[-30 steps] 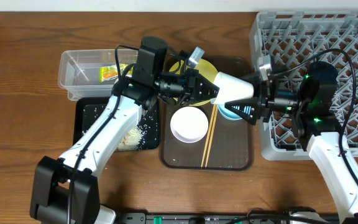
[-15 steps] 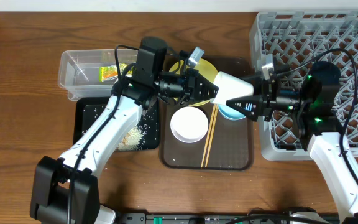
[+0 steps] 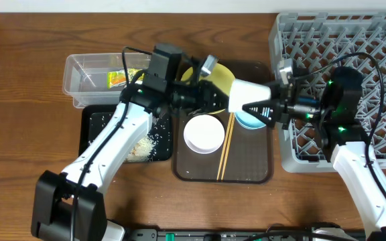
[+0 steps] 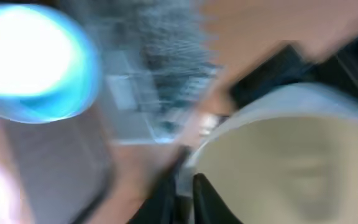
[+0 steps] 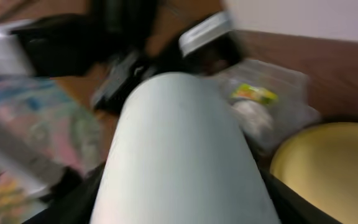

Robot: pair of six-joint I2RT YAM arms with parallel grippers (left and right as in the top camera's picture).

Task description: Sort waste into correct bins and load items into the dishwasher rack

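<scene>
The small white cup (image 3: 245, 94) hangs on its side above the yellow plate (image 3: 220, 75) and the light blue bowl (image 3: 247, 123). My right gripper (image 3: 259, 107) is shut around the cup's body, which fills the right wrist view (image 5: 179, 155). My left gripper (image 3: 224, 100) is opening to let go of the cup's rim (image 4: 241, 118). The white bowl (image 3: 203, 134) and the chopsticks (image 3: 226, 150) lie on the brown tray (image 3: 253, 171). The green-yellow wrapper (image 3: 117, 79) lies in the clear tub (image 3: 79, 80). Rice scraps (image 3: 143, 146) lie in the black tray (image 3: 92, 127).
The grey dishwasher rack (image 3: 380, 40) fills the right side, under my right arm. The tub and black tray sit left of the brown tray, under my left arm. Both wrist views are blurred. The tissue is not clearly seen.
My left gripper has shifted slightly to the left. My left wrist has turned a little.
</scene>
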